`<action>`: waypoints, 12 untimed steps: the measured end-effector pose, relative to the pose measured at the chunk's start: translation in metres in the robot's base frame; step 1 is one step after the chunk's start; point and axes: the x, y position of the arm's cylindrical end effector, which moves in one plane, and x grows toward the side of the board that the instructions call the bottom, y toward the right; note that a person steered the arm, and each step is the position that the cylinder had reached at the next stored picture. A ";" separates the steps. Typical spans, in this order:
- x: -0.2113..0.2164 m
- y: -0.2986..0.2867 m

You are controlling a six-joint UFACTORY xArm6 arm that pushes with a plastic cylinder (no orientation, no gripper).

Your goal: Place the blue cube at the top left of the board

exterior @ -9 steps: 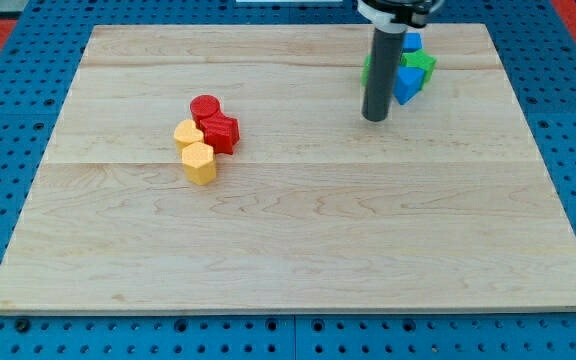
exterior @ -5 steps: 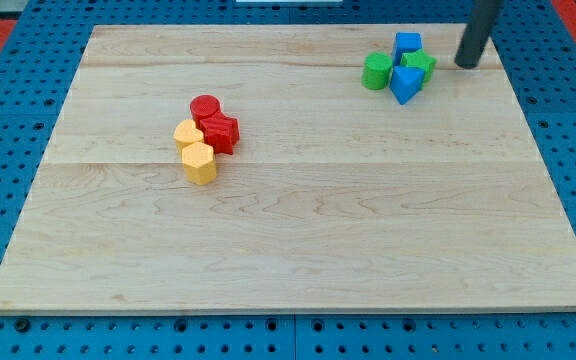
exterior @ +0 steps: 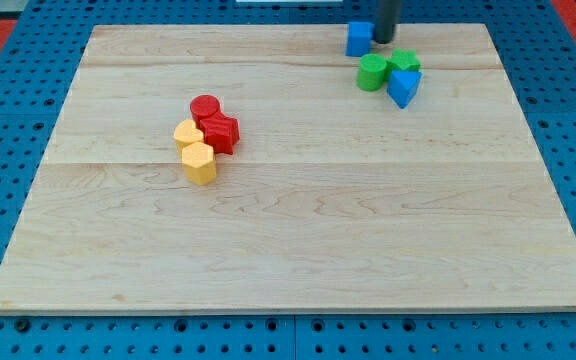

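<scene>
Now blue cube [exterior: 358, 38] touching my tip [exterior: 383, 41] on view's left, nr board [exterior: 288, 230] top edge.

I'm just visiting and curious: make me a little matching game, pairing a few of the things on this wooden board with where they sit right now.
Things:
1. blue cube
2. green cylinder
3. yellow blocks
4. my tip

Places:
A. left of the board's centre, just below the red blocks
B. at the board's top edge, immediately to the view's right of the blue cube
C. at the board's top edge, right of centre, apart from the green and blue cluster
D. in the cluster at the view's upper right, on its left side

Pairs: 1-C, 2-D, 3-A, 4-B
</scene>
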 end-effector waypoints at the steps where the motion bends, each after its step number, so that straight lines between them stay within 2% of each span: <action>1: 0.000 -0.077; 2: 0.001 -0.126; 3: 0.009 -0.099; 5: 0.025 -0.187; 7: -0.003 -0.143; 9: -0.006 -0.232; 10: -0.012 -0.259; 11: -0.012 -0.220; 12: 0.009 -0.187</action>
